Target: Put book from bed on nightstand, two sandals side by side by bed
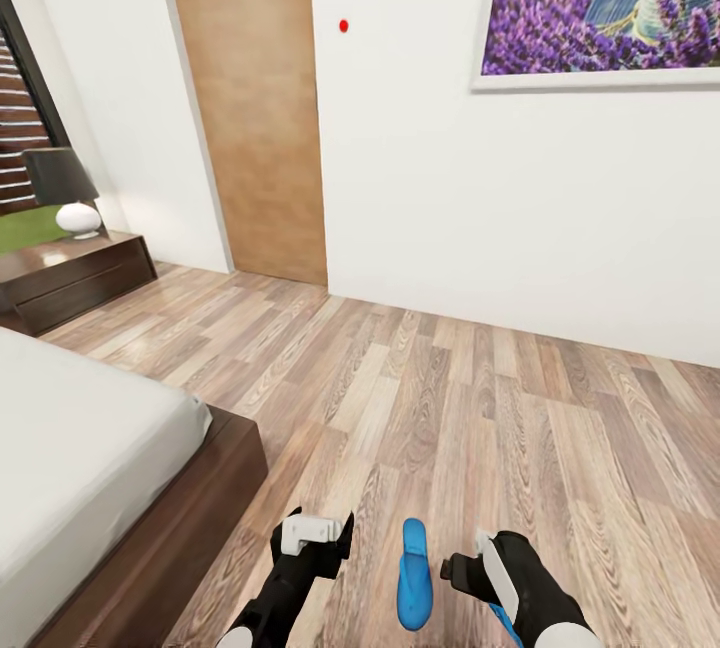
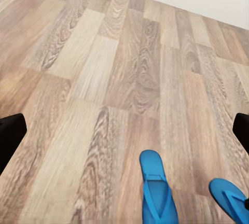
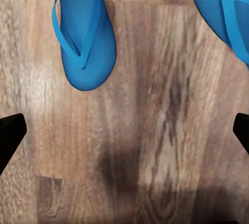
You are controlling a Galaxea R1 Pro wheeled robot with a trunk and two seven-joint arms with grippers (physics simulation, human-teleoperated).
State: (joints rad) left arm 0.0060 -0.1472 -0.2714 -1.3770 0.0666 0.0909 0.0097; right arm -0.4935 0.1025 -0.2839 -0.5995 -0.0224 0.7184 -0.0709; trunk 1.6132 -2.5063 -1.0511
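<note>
Head view showed the left gripper low over the wood-plank floor, close to the corner of the bed, and the right gripper beside it, with one blue sandal lying on the floor between the two. Both grippers held nothing. In the left wrist view its dark fingertips stood far apart at the picture's edges, jaws spread wide, with bare floor between them. The right gripper's fingertips were likewise spread wide over empty planks.

Just beyond the left gripper, that wrist view showed the heel end of one sandal and part of the second sandal near it, apart and at an angle to each other. The right wrist view showed the same pair flat on the floor: one sandal with its thong strap up, the other sandal cut by the frame.

Farther out, the bed's off-white mattress sat on its dark wooden frame. Past it stood the nightstand with a black-shaded, white-based lamp. A tan door and a framed lavender picture were on the white wall, which also bore a small red dot. I could not tell where the book was.
</note>
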